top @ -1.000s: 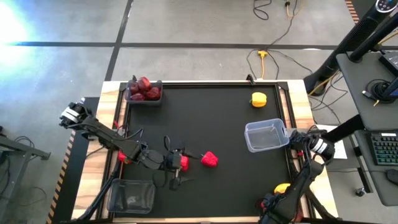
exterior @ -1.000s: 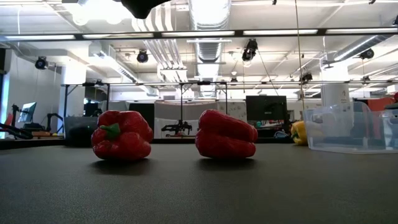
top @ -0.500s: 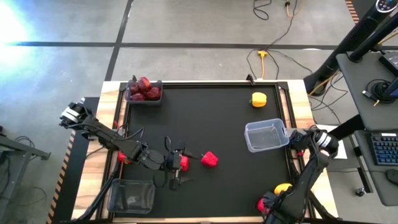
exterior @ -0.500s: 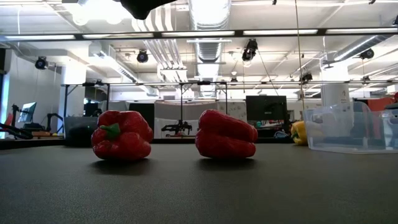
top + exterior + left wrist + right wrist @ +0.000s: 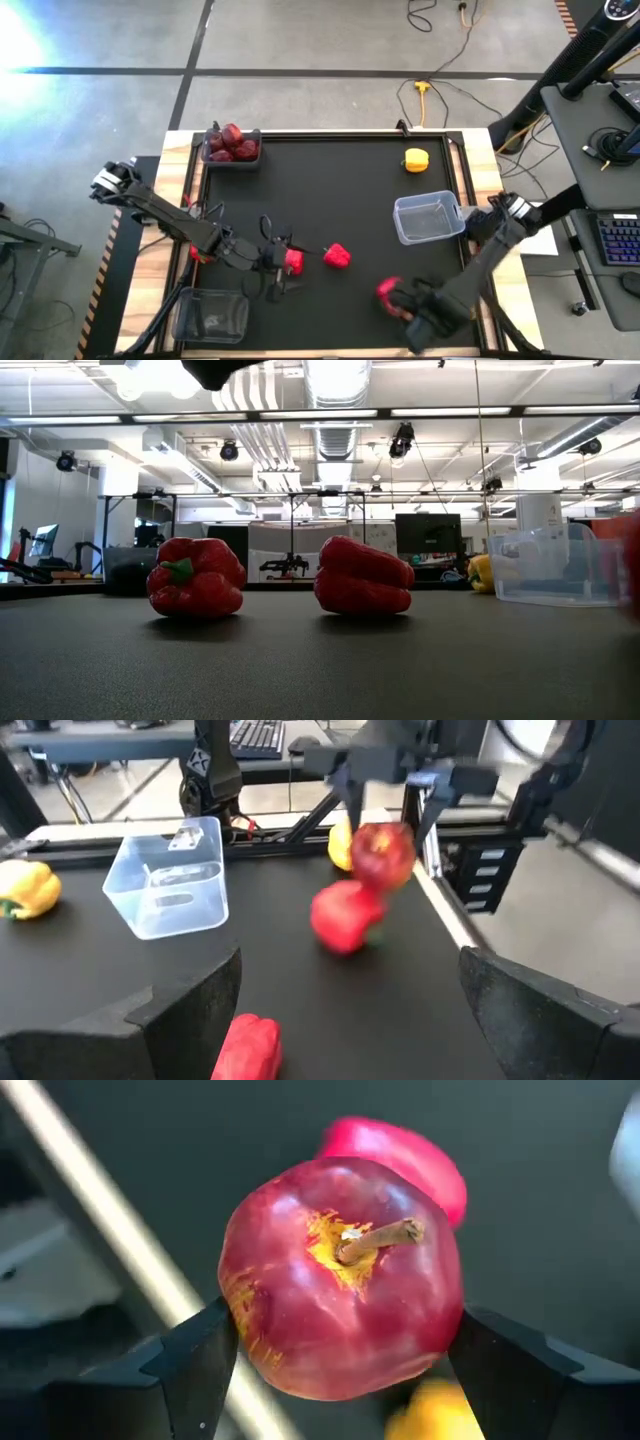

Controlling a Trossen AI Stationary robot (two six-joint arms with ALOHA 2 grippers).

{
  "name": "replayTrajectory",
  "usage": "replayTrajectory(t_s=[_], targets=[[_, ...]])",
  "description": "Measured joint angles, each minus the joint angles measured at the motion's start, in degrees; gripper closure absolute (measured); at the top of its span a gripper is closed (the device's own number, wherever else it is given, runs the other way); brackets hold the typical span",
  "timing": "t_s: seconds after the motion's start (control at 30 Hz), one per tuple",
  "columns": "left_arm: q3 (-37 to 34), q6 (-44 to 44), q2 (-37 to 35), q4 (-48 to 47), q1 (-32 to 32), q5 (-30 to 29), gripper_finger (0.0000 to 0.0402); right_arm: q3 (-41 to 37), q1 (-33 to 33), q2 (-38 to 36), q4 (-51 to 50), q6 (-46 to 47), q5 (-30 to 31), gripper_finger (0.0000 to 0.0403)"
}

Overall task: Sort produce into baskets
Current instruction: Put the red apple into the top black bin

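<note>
My right gripper [image 5: 394,294] is shut on a red apple [image 5: 340,1280] above the near right part of the table. My left gripper [image 5: 272,264] is open over a red bell pepper [image 5: 293,262]; its fingers stand on either side of the pepper [image 5: 248,1048] without touching it. A second red pepper [image 5: 338,256] lies just to the right, also in the low view [image 5: 363,576]. A tub [image 5: 232,146] at the far left holds dark maroon apples. A bluish-clear tub [image 5: 428,218] stands empty at the right, a greyish tub [image 5: 210,315] at the near left. My right gripper pinches the apple's two opposite sides [image 5: 238,1310] between its two fingers, with the stem end [image 5: 375,1238] facing the wrist camera. The fingers [image 5: 432,802] point down from above. The apple [image 5: 382,855] hangs clear of the table.
A yellow pepper [image 5: 416,160] lies at the far right. Another yellow pepper [image 5: 340,845] shows behind the held apple, near the table's right edge. The wooden table rim [image 5: 480,160] borders the black mat.
My right gripper has carried the red apple from the near right corner toward the table's left and a little away from the near edge, keeping it clear of the table.
</note>
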Motion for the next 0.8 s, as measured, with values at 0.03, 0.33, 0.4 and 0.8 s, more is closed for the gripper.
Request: replayTrajectory(t_s=[0.03, 0.33, 0.4, 0.8], targets=[[0.00, -1.40, -1.29, -1.49, -0.01, -0.01, 0.0047, 0.00, -1.61, 0.02, 0.57, -3.50, 1.70, 0.0091], [-2.13, -6.24, -7.72, -9.95, -3.22, -3.99, 0.0047, -0.04, -18.04, 0.02, 2.25, -29.31, 6.14, 0.0093], [-3.11, -6.16, -8.39, -9.96, -3.66, -7.35, 0.0047, -0.04, -21.80, 0.02, 4.37, -35.38, 7.63, 0.0090], [-4.72, -6.56, -9.56, -13.23, -3.61, -14.89, 0.0047, -3.15, -43.15, 0.04, 26.05, -63.32, 9.34, 0.0090]])
